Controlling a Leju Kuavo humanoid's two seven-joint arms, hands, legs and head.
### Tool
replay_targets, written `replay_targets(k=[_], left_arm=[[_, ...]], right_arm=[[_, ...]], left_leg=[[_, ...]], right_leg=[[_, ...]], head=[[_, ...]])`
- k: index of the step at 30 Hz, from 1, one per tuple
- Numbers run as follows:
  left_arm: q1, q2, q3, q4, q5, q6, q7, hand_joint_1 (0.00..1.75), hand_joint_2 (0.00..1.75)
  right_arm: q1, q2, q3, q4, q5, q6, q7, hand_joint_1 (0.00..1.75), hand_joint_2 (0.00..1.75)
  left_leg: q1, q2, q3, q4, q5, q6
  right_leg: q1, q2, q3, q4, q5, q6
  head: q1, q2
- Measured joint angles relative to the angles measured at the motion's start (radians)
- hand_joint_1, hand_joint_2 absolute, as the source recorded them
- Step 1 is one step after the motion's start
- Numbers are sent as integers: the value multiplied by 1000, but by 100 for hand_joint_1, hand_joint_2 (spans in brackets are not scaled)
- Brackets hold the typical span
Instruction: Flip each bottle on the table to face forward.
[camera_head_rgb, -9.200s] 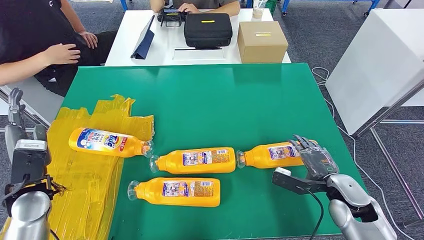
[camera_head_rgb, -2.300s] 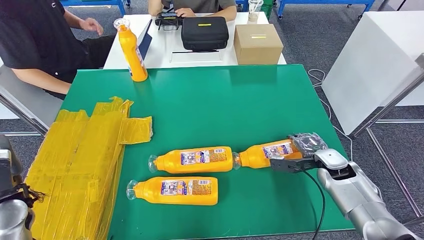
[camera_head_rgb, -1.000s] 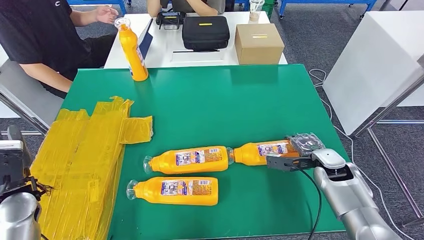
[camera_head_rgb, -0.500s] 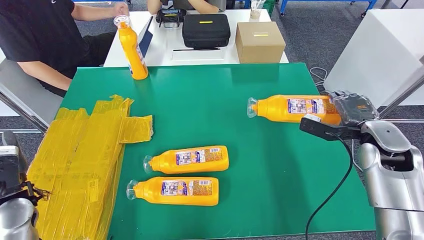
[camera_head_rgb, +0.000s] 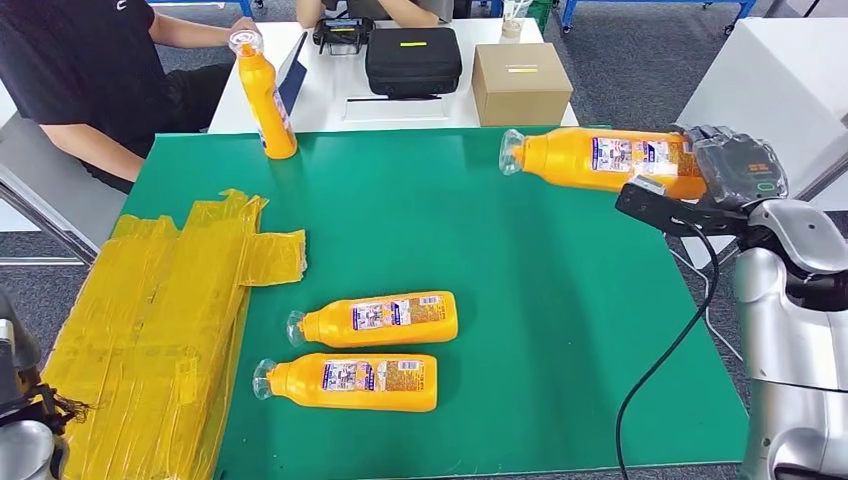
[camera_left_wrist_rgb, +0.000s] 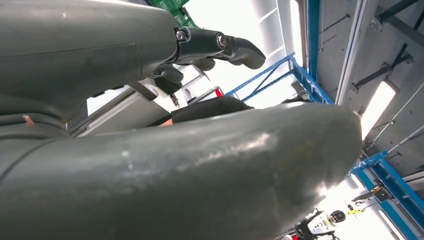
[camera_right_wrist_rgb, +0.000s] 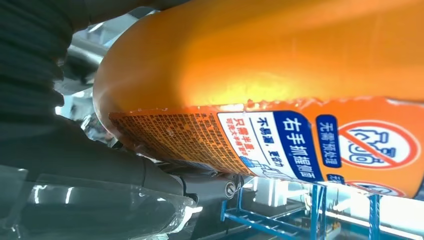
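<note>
The right hand (camera_head_rgb: 735, 170) holds one orange bottle (camera_head_rgb: 600, 160) by its base end, fingers clamped around it, above the far right corner of the green surface (camera_head_rgb: 450, 220). The held bottle lies roughly horizontal in the air, its neck pointing toward the robot's left and a printed label facing the head camera. In the right wrist view the same bottle (camera_right_wrist_rgb: 280, 70) sits close against the hand, with the label edge and its printed text visible. Two more orange bottles lie on their sides on the near part of the surface, parallel and just beside each other: the farther lying bottle (camera_head_rgb: 375, 319) and the nearer lying bottle (camera_head_rgb: 350, 383), both with necks pointing toward the robot's left. A fourth bottle (camera_head_rgb: 265, 95) stands upright at the far left corner. Yellow sheeting (camera_head_rgb: 150, 320) covers the left edge. The left hand (camera_left_wrist_rgb: 215, 47) holds nothing, its fingers apart.
</note>
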Motion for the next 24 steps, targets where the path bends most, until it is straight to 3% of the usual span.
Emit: replay_targets(k=[8, 17, 21, 24], left_arm=[[-9, -7, -31, -2, 164, -124, 14, 0, 0], [-10, -7, -45, -2, 188, -123, 15, 0, 0], [-13, -7, -57, -2, 244, -157, 9, 0, 175], [-24, -7, -86, 0, 283, -175, -8, 0, 175]], right_arm=[[-24, 151, 107, 27, -144, -57, 7, 175, 175], [-39, 191, 187, 41, -199, -75, 39, 175, 175], [-60, 230, 214, 55, -287, -76, 28, 175, 175], [-91, 275, 268, 90, -401, -107, 34, 175, 175]], left_leg=[[1, 0, -1, 0, 2, -2], [0, -1, -2, 0, 2, -2], [0, 0, -2, 0, 2, -2], [1, 0, -1, 0, 2, -2]], right_leg=[[0, 0, -1, 1, 0, 0], [0, -1, -1, 1, 0, 0], [0, -1, -2, 1, 0, 0], [0, -1, -2, 1, 0, 0]], head=[[0, 0], [0, 0], [0, 0], [0, 0]])
